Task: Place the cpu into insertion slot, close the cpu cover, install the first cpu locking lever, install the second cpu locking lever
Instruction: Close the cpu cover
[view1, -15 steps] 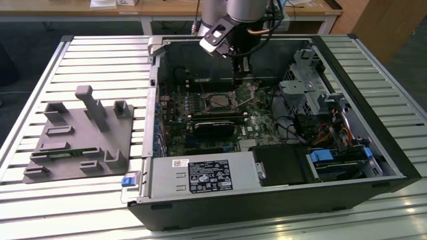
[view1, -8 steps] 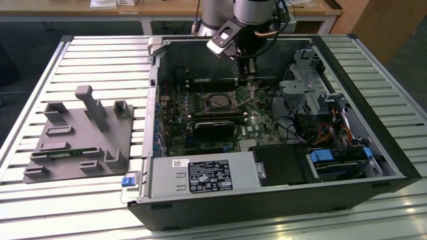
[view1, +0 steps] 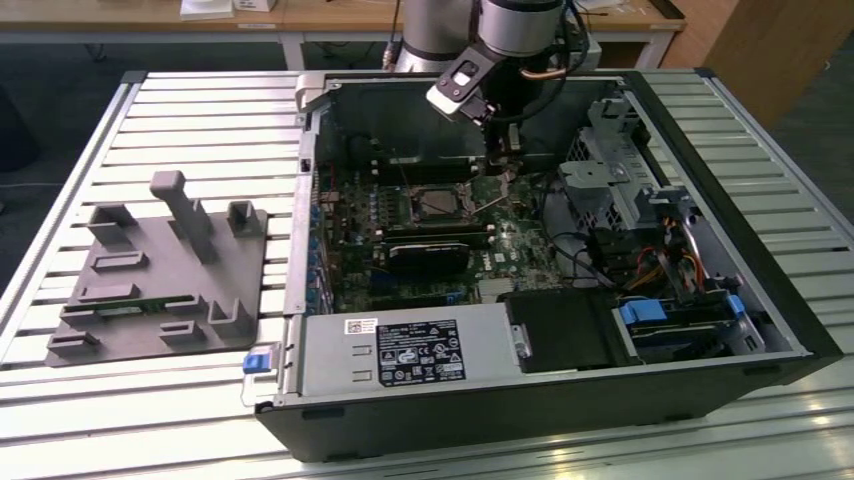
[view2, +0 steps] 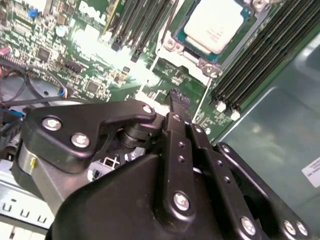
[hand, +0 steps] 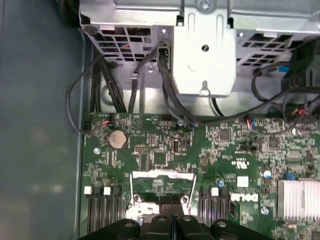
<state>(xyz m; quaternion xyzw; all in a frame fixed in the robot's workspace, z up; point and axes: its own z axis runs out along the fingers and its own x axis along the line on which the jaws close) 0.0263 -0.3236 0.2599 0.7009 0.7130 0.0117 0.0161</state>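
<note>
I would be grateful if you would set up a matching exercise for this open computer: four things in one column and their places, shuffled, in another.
Things: A cpu; B gripper; C coin battery; D grey fixture.
Places: 1 on the slatted table, outside the case; 2 in the insertion slot; 3 over the green board, close to the slot; 4 on the green board, near black cables.
Pairs: A-2; B-3; C-4; D-1.

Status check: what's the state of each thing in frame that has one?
cpu: seated in the insertion slot.
claw: shut, holding nothing, tip beside the slot.
computer case: side open, lying flat on the table.
memory slots: partly filled.
</note>
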